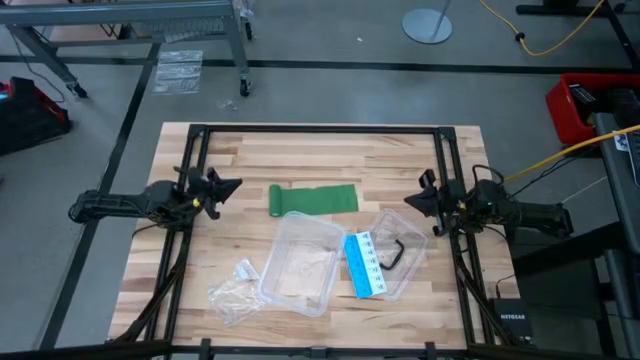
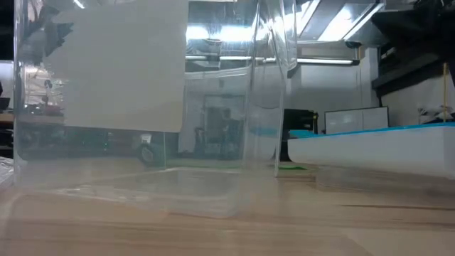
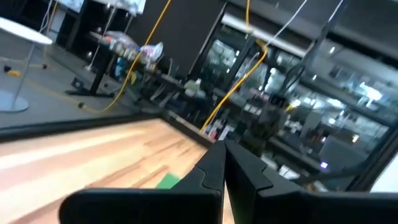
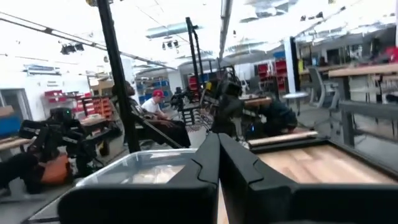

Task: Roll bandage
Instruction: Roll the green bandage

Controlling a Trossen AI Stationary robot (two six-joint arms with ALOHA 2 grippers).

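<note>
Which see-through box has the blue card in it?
The clear box nearer the right arm holds the blue-and-white card and a black hook-shaped piece. The other clear box, just below the green bandage, looks empty.

High view looks down at a slant on the whole table (image 1: pixel 300 150). Low view sits at tabletop level, right against a clear tub (image 2: pixel 142 107) also seen from above. Wrist views look level across the tabletop, past shut fingers.

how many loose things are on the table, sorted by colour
green: 1, the bandage, laid out flat with one end rolled
clear: 3, the upright plastic container, the second clear container under the card, the crumpled plastic wrapper
blue and white: 1, the card
black: 1, the small bent piece
total: 6
</note>
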